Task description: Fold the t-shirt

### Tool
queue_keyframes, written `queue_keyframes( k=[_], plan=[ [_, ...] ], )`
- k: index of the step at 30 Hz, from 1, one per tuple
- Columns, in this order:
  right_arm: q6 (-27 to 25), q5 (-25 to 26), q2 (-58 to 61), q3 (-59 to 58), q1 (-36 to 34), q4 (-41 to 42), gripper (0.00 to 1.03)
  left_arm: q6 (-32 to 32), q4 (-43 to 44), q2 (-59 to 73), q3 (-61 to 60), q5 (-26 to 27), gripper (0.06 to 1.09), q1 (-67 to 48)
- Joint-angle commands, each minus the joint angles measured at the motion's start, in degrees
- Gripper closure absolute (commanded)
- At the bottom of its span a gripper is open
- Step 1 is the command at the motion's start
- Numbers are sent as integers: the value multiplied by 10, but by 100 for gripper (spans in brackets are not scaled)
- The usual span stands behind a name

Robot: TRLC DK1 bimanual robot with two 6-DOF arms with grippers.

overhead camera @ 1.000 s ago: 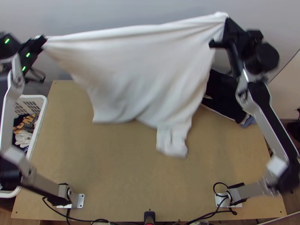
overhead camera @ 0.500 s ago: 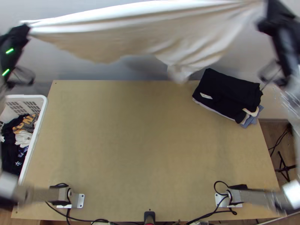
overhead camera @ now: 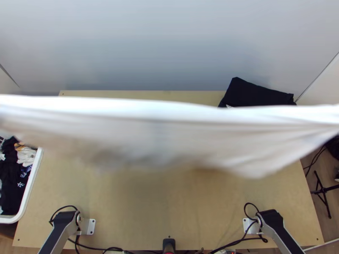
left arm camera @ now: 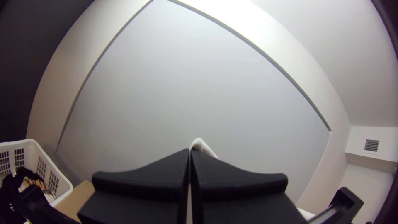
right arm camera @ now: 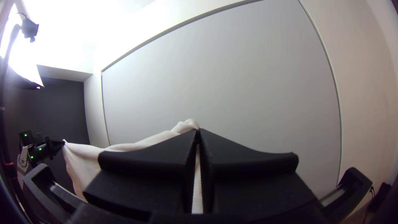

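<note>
The white t-shirt (overhead camera: 169, 131) hangs stretched in the air across the whole width of the top view, its upper edge pulled nearly straight and its lower part blurred. In the left wrist view my left gripper (left arm camera: 190, 151) is shut on a bit of the shirt (left arm camera: 203, 147) that pokes up behind its fingertips. My right gripper (right arm camera: 198, 130) is shut on another part in the right wrist view, where the cloth (right arm camera: 124, 147) runs over to the left gripper (right arm camera: 62, 143) farther off.
A stack of folded dark clothes (overhead camera: 254, 94) lies at the table's back right, partly behind the shirt. The white basket (overhead camera: 31, 186) with clothes stands at the left edge. Bare wooden table (overhead camera: 169, 207) shows below the shirt.
The shirt has swung from the back wall toward the table's near side and is stretched wider. Both arms have drawn back toward the near edge, their grippers leaving the top view's picture.
</note>
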Motion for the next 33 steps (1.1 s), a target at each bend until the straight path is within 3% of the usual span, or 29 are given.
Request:
queue_keyframes(
  k=[1, 4, 5, 13, 21, 33],
  plan=[
    [-25, 78, -44, -7, 70, 26, 100, 12, -3, -51, -13, -3, 105, 2],
    [-51, 155, -29, 56, 178, 63, 100, 13, 2, -50, 2, -3, 105, 2],
    [-54, 164, -20, 80, 186, 62, 100, 14, 9, -50, 4, -3, 105, 2],
    [-103, 164, 31, 251, 221, 58, 100, 27, 62, -30, 57, -9, 105, 10],
    [-114, 164, 12, 256, 228, -6, 100, 29, 55, -39, 55, -8, 105, 23],
    [-114, 164, -2, 258, 242, -37, 100, 53, 42, -68, 44, -9, 105, 25]
  ],
)
